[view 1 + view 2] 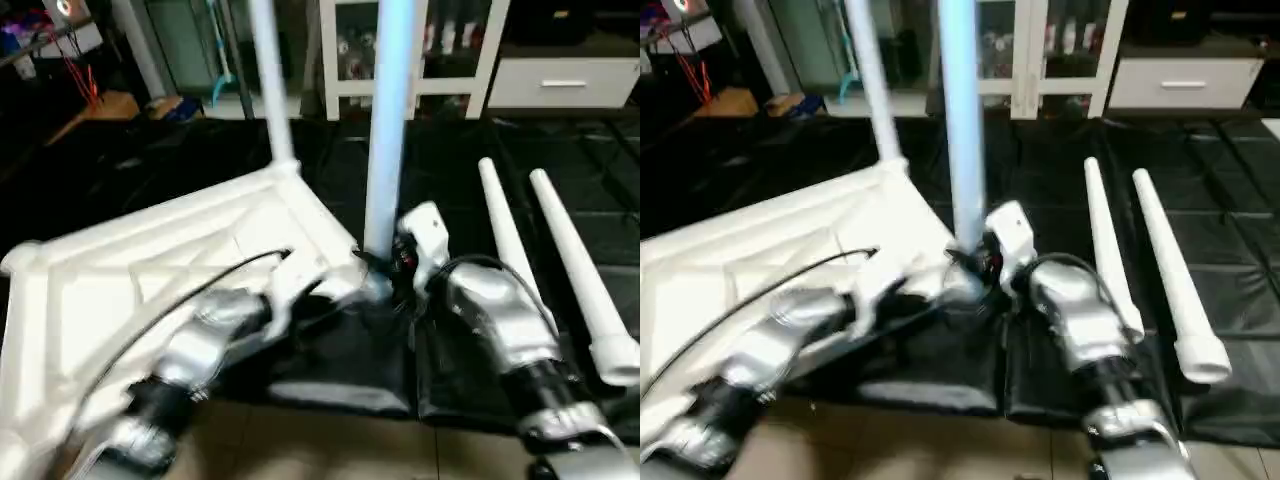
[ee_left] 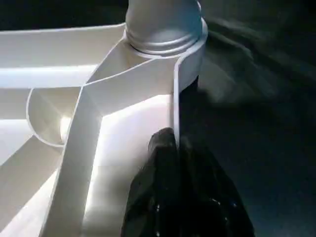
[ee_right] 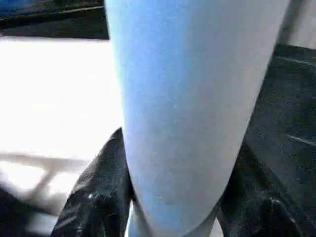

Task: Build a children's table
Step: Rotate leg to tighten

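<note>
While the left gripper (image 2: 180, 163) is pinching the rim of the light, stiff white ribbed plastic tabletop (image 1: 150, 260), the right gripper (image 3: 173, 197) is clamping the slippery white tapered tubular leg (image 1: 388, 120) low, at its corner socket.

Black sheet-covered table (image 1: 560, 150) carries the white ribbed square plastic tabletop (image 1: 150, 270), lying underside up. To the right of the tabletop, two long white tapered tubular legs (image 1: 560, 250) lie on the black sheet side by side. Nearer than the tabletop, a strip of beige tiled floor (image 1: 330, 445) shows.
</note>
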Robot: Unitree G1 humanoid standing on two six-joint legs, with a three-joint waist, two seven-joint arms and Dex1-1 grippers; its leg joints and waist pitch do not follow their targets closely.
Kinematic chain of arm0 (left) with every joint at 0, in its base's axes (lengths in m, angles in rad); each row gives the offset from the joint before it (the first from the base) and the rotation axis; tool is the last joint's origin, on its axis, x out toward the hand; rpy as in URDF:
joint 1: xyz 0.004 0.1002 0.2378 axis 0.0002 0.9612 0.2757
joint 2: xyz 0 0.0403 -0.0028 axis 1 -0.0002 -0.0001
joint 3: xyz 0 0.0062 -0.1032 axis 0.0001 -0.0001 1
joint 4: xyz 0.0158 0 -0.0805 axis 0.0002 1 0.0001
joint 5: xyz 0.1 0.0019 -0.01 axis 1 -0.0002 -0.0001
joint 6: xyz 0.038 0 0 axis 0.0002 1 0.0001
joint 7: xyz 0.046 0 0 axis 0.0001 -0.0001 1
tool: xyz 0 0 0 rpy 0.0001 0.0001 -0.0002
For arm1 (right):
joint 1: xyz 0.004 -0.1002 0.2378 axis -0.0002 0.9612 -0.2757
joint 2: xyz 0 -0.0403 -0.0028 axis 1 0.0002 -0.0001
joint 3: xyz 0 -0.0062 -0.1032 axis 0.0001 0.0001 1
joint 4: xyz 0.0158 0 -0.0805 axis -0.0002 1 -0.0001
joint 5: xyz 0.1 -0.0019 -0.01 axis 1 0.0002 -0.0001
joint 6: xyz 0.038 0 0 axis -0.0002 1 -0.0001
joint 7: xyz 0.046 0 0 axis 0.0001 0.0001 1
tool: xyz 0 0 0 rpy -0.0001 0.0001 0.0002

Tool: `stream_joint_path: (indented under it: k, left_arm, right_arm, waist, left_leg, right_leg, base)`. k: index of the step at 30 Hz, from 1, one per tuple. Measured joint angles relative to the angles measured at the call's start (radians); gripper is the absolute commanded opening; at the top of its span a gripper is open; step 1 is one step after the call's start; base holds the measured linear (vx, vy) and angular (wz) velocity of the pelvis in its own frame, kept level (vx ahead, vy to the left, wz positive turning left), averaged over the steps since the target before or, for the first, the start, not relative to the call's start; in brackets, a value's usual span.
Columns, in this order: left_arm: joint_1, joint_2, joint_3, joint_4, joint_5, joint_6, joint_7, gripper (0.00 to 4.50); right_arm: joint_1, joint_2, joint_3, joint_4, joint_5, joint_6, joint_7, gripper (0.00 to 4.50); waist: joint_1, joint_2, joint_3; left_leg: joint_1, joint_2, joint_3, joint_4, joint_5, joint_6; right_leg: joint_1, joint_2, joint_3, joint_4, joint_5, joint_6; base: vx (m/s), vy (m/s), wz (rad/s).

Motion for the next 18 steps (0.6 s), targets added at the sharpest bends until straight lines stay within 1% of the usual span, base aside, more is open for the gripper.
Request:
stream_joint_path:
  k: [3, 4, 9, 10, 11, 12, 13, 14, 15, 17, 18]
  left_arm:
    - [-0.071, -0.066, 0.000, 0.121, 0.006, -0.027, 0.103, 0.00]
    - [-0.089, -0.076, 0.002, 0.151, 0.006, -0.033, 0.110, 0.00]
    - [-0.097, -0.080, 0.008, 0.182, 0.006, -0.064, 0.111, 0.00]
    - [-0.096, -0.080, 0.008, 0.184, 0.006, -0.069, 0.110, 0.00]
    - [-0.096, -0.079, 0.008, 0.186, 0.006, -0.074, 0.110, 0.00]
    - [-0.092, -0.072, 0.008, 0.185, 0.006, -0.081, 0.100, 0.00]
    - [-0.087, -0.062, 0.008, 0.177, 0.006, -0.086, 0.087, 0.00]
    - [-0.081, -0.051, 0.008, 0.172, 0.006, -0.095, 0.075, 0.00]
    - [-0.080, -0.042, 0.008, 0.173, 0.006, -0.104, 0.074, 0.00]
    - [-0.070, -0.012, 0.010, 0.164, 0.005, -0.121, 0.043, 0.00]
    - [-0.041, 0.018, 0.009, 0.128, 0.000, -0.135, -0.004, 0.00]
  right_arm:
    - [-0.036, 0.086, -0.047, 0.045, -0.027, 0.008, -0.200, 1.89]
    - [-0.040, 0.101, -0.052, 0.055, -0.038, 0.000, -0.227, 1.89]
    - [-0.036, 0.112, -0.058, 0.070, -0.047, -0.043, -0.231, 1.89]
    - [-0.034, 0.112, -0.058, 0.070, -0.047, -0.047, -0.228, 2.24]
    - [-0.033, 0.111, -0.058, 0.070, -0.047, -0.049, -0.221, 2.45]
    - [-0.024, 0.112, -0.076, 0.056, -0.010, -0.042, -0.180, 2.45]
    - [-0.005, 0.111, -0.093, 0.033, 0.026, -0.038, -0.139, 2.63]
    - [0.008, 0.111, -0.101, 0.021, 0.053, -0.038, -0.107, 2.63]
    - [0.015, 0.112, -0.106, 0.007, 0.078, -0.037, -0.078, 2.77]
    - [0.033, 0.104, -0.101, -0.027, 0.096, -0.038, -0.012, 2.98]
    - [0.048, 0.077, -0.086, -0.050, 0.118, -0.033, 0.064, 3.03]
  waist:
    - [-0.003, -0.002, 0.001]
    - [-0.003, -0.002, 0.001]
    - [-0.005, -0.002, 0.001]
    - [-0.006, -0.002, 0.001]
    - [-0.006, -0.002, 0.001]
    - [-0.008, -0.003, 0.002]
    - [-0.009, -0.003, 0.002]
    - [-0.009, -0.003, 0.002]
    - [-0.012, -0.002, 0.002]
    - [-0.022, -0.002, 0.002]
    - [-0.026, -0.001, 0.002]
  left_leg:
    - [-0.002, -0.001, -0.001, 0.000, 0.000, 0.000]
    - [-0.003, -0.001, -0.002, 0.000, 0.000, 0.000]
    - [-0.005, -0.001, -0.002, -0.001, 0.000, 0.000]
    - [-0.005, -0.001, -0.003, -0.001, 0.000, 0.000]
    - [-0.005, -0.001, -0.003, -0.001, 0.000, 0.000]
    - [-0.005, -0.001, -0.003, -0.002, 0.000, 0.000]
    - [-0.005, -0.001, -0.002, -0.003, 0.000, 0.000]
    - [-0.005, -0.001, -0.002, -0.004, 0.000, 0.000]
    - [-0.005, -0.001, -0.002, -0.004, 0.000, 0.000]
    - [-0.005, 0.000, -0.003, -0.005, 0.000, 0.000]
    - [-0.005, 0.000, -0.004, -0.005, 0.000, 0.000]
  right_leg:
    - [0.000, -0.001, 0.000, -0.002, -0.001, 0.001]
    - [0.000, -0.001, -0.001, -0.003, -0.001, 0.001]
    - [0.000, -0.001, -0.002, -0.004, 0.000, 0.001]
    - [0.000, -0.001, -0.002, -0.004, 0.000, 0.001]
    - [0.000, -0.001, -0.002, -0.004, 0.000, 0.001]
    - [-0.001, -0.001, -0.002, -0.004, 0.000, 0.001]
    - [-0.001, -0.001, -0.002, -0.004, 0.000, 0.001]
    - [-0.001, -0.001, -0.002, -0.004, 0.000, 0.001]
    - [-0.003, -0.001, -0.002, -0.002, 0.000, 0.000]
    - [-0.005, 0.000, -0.003, 0.000, 0.000, 0.000]
    - [-0.006, 0.000, -0.005, 0.000, 0.000, 0.000]
  base:
    - [0.000, 0.000, 0.00]
    - [0.000, 0.000, 0.00]
    - [0.000, 0.000, 0.00]
    - [0.000, 0.000, 0.00]
    - [0.000, 0.000, 0.00]
    - [0.000, 0.000, 0.00]
    - [0.000, 0.000, 0.00]
    - [0.000, 0.000, 0.00]
    - [0.000, 0.000, 0.00]
    - [0.000, 0.000, 0.00]
    - [0.000, 0.000, 0.00]
